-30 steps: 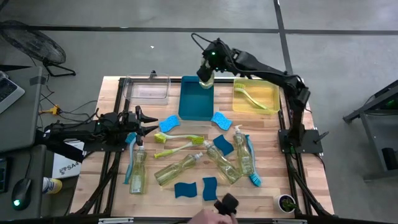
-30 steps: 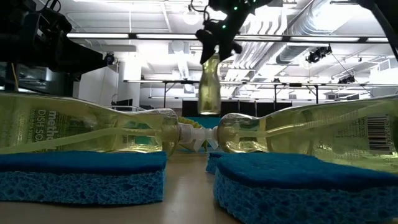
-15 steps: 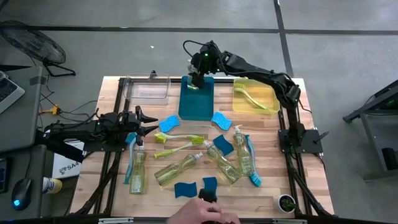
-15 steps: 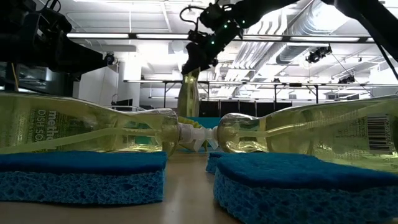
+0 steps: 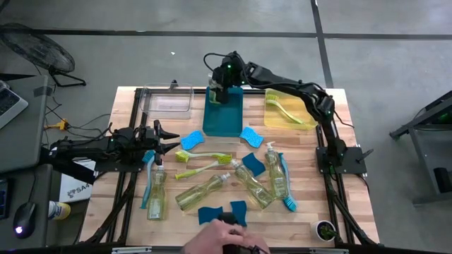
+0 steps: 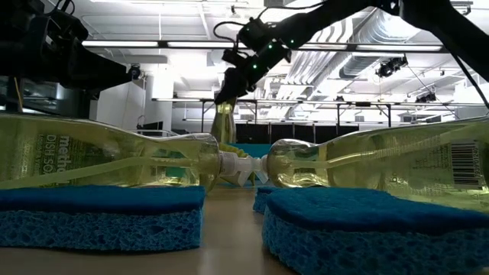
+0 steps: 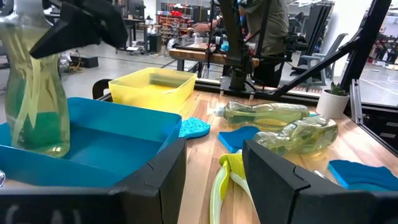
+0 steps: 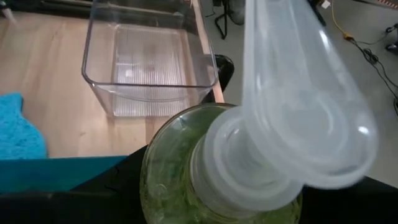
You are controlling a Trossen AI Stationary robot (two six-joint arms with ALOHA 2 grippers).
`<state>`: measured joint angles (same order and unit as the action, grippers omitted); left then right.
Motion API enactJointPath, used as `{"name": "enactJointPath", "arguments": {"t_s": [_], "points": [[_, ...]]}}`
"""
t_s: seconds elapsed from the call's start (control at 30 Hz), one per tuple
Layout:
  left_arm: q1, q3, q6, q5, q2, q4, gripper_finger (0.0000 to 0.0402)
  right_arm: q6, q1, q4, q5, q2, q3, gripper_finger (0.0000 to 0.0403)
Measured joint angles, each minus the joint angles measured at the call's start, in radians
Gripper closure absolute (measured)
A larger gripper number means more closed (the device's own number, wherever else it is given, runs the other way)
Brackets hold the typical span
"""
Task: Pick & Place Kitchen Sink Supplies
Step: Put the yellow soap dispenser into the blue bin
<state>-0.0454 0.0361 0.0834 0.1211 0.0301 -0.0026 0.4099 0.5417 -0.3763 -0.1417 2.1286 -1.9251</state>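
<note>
My right gripper (image 5: 220, 86) is shut on a clear pump bottle of yellow-green soap (image 7: 36, 93). The bottle stands upright inside the teal bin (image 5: 223, 116), at its far left corner. More soap bottles (image 5: 201, 192), blue sponges (image 5: 251, 136) and lime-green and blue dish brushes (image 5: 205, 156) lie loose on the table's middle. My left gripper (image 5: 168, 138) waits at the table's left side, level and open, with nothing between its fingers. My right gripper pinches the bottle's narrow upper part (image 8: 163, 163), just under the pump head, between its two fingers (image 8: 121, 190). The fingers slant down at it from the table's far right. The bottle hangs upright with its base (image 7: 38, 148) down in the teal bin. I cannot tell whether the base touches the bin's floor.
A clear bin (image 5: 168, 100) stands left of the teal one. To its right a yellow bin (image 5: 305, 106) holds a lime-green brush (image 5: 286, 111). At the table's near edge a person's hand (image 5: 224, 238) reaches in beside the sponges (image 5: 210, 214).
My right gripper has gone toward the table's left and down with the bottle, rolling its wrist. The bottle, kept upright, has sunk from above the teal bin's far right corner into its far left corner. The person's hand at the near edge has shifted leftward.
</note>
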Motion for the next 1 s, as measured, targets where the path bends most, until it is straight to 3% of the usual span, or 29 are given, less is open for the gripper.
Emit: {"name": "enactJointPath", "arguments": {"t_s": [0.53, 0.77, 1.0], "points": [[0.000, 0.000, 0.000, 0.000, 0.000, 0.000, 0.0247, 0.081, 0.012, 0.029, -0.040, 0.030, 0.000, 0.0127], [0.000, 0.000, 0.000, 0.000, 0.000, 0.000, 0.0247, 0.125, 0.013, 0.038, -0.022, 0.028, 0.000, 0.0089], [0.000, 0.000, 0.000, 0.000, 0.000, 0.000, 0.0247, 0.090, 0.014, 0.039, -0.015, 0.023, -0.002, 0.0082]]}}
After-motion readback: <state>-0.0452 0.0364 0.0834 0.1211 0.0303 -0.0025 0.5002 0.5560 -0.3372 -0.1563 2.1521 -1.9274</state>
